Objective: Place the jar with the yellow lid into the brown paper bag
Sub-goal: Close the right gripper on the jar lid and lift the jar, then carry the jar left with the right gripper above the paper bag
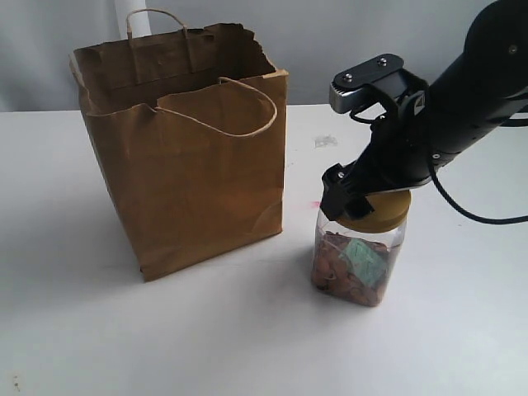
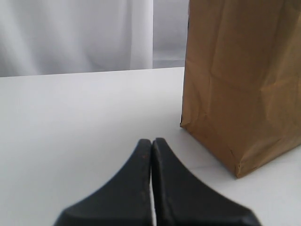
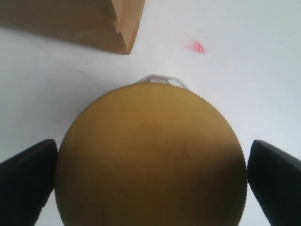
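Note:
The yellow-lidded jar (image 1: 359, 264) stands on the white table (image 1: 206, 346), to the right of the brown paper bag (image 1: 186, 157). Brown pieces and a green scrap show through its clear wall. My right gripper (image 1: 371, 202) comes down over the lid, one black finger (image 1: 337, 196) on each side of it. In the right wrist view the mustard lid (image 3: 150, 165) fills the span between the fingers (image 3: 28, 179), with a thin gap still showing on one side, so the right gripper (image 3: 153, 143) is open around it. My left gripper (image 2: 151, 140) is shut and empty, low beside the bag (image 2: 244, 80).
The bag stands upright with its ragged mouth open and its back loop handle (image 1: 247, 107) up, the front one flopped down over the front side. A small pink mark (image 3: 197, 46) lies on the table near the jar. A pale curtain (image 2: 75, 37) hangs behind the table.

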